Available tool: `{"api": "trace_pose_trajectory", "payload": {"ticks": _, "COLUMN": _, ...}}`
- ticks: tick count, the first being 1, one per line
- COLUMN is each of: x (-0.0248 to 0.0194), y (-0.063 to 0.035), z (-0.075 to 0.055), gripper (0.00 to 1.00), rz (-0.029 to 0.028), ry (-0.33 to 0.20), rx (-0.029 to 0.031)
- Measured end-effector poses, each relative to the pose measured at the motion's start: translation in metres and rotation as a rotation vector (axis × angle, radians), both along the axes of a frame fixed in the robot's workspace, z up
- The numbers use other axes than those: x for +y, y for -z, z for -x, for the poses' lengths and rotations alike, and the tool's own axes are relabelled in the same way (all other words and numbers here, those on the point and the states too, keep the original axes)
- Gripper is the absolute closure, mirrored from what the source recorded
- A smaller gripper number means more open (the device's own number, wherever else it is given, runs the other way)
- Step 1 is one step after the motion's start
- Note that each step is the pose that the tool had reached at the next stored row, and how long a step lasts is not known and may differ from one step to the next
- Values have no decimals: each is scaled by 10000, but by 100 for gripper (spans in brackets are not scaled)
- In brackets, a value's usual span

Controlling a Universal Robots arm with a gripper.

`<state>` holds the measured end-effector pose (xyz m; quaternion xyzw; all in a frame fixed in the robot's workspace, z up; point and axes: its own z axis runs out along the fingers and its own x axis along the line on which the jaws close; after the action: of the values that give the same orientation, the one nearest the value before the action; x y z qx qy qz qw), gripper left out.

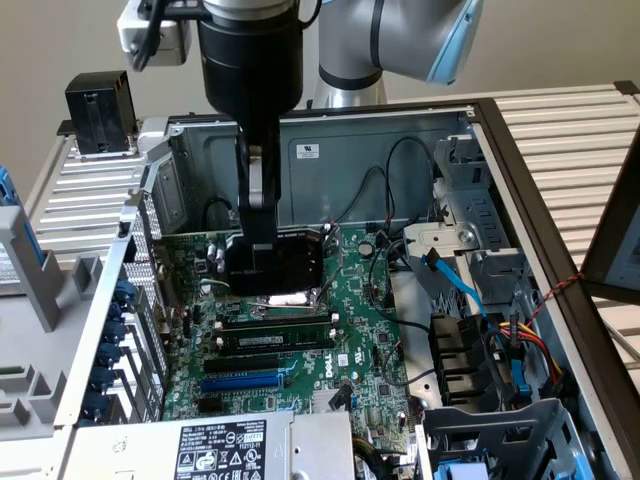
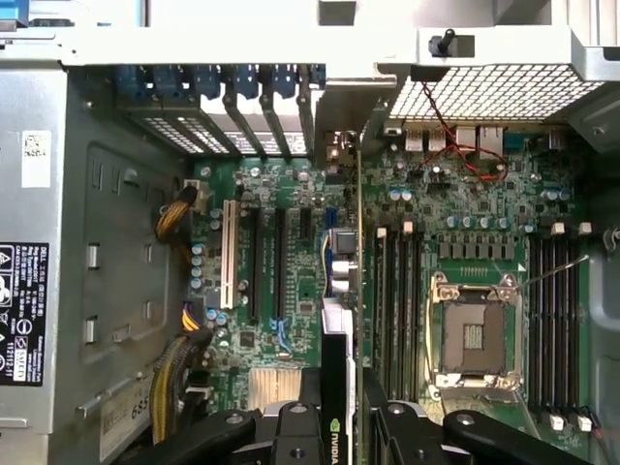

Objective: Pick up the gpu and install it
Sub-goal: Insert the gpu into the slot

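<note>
Your gripper (image 1: 262, 228) sits inside the open computer case (image 1: 400, 140), left of centre in the exterior view, with its jaws pinching the gpu (image 1: 285, 262). The card is held over the motherboard (image 1: 350, 330). On the wrist view you see it edge-on, beside the CPU socket (image 2: 475, 334). Whether it touches the board, you can't tell.
</note>
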<state>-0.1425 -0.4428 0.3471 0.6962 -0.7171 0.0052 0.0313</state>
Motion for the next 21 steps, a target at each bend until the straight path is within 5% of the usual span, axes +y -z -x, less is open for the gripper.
{"api": "trace_pose_trajectory", "payload": {"ticks": 1, "x": 9, "y": 1, "z": 0, "gripper": 74, "rz": 14, "ry": 1, "rx": -5}}
{"api": "trace_pose_trajectory", "payload": {"ticks": 3, "x": 6, "y": 22, "z": 0, "gripper": 74, "rz": -91, "ry": -1, "rx": -16}}
{"api": "trace_pose_trajectory", "payload": {"ticks": 6, "x": -6, "y": 77, "z": 4, "gripper": 74, "rz": -150, "ry": 2, "rx": -16}}
{"api": "trace_pose_trajectory", "payload": {"ticks": 11, "x": -49, "y": 168, "z": 7, "gripper": 74, "rz": -171, "ry": 0, "rx": -16}}
{"api": "trace_pose_trajectory", "payload": {"ticks": 21, "x": -42, "y": 252, "z": 66, "gripper": 74, "rz": -247, "ry": 2, "rx": -30}}
